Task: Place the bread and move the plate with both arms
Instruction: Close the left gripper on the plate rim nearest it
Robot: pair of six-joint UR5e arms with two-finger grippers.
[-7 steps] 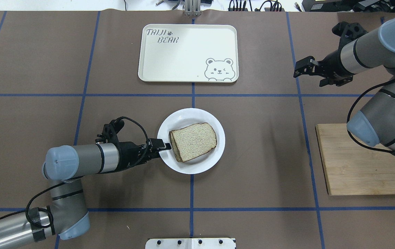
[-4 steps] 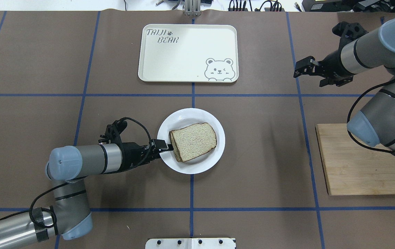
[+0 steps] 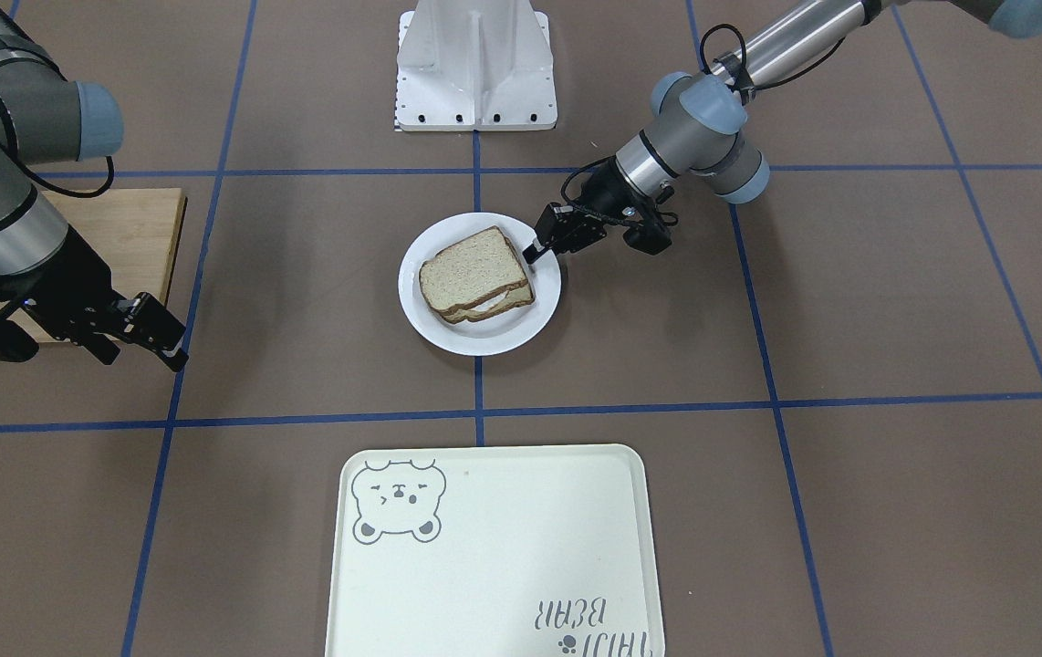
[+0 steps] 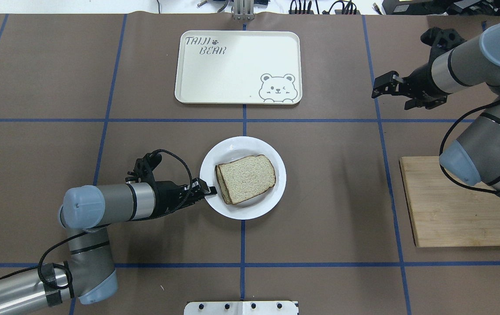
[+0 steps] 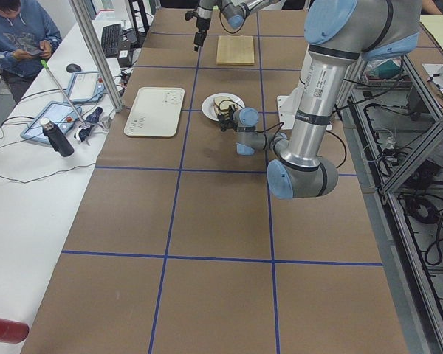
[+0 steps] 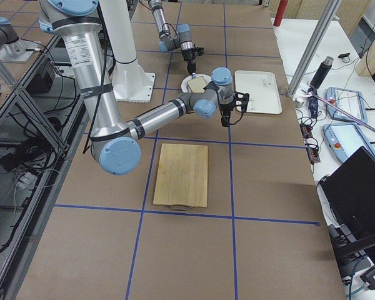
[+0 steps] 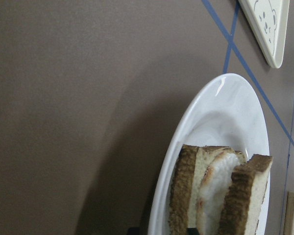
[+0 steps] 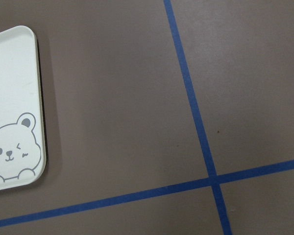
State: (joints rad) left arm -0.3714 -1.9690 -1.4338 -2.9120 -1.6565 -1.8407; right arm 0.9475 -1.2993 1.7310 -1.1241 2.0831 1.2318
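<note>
The bread (image 4: 248, 177) lies flat on top of a second slice with egg white showing between them, on the white plate (image 4: 250, 211) at the table's middle. The stack also shows in the front view (image 3: 471, 269) and edge-on in the left wrist view (image 7: 245, 196). My left gripper (image 4: 208, 190) is at the plate's left rim, low, clear of the bread. In the wrist view its dark fingertips (image 7: 133, 229) stand either side of the rim (image 7: 225, 112), apart. My right gripper (image 4: 377, 89) is open and empty, hovering far right of the tray.
A cream bear-print tray (image 4: 237, 65) lies beyond the plate. A wooden cutting board (image 4: 451, 205) lies at the right, under my right arm. The white robot base (image 3: 475, 64) is at the near edge. Blue tape lines cross the brown table.
My left gripper has partly closed and moved slightly down at the plate's rim. The bread still lies flat. The right arm has not moved.
</note>
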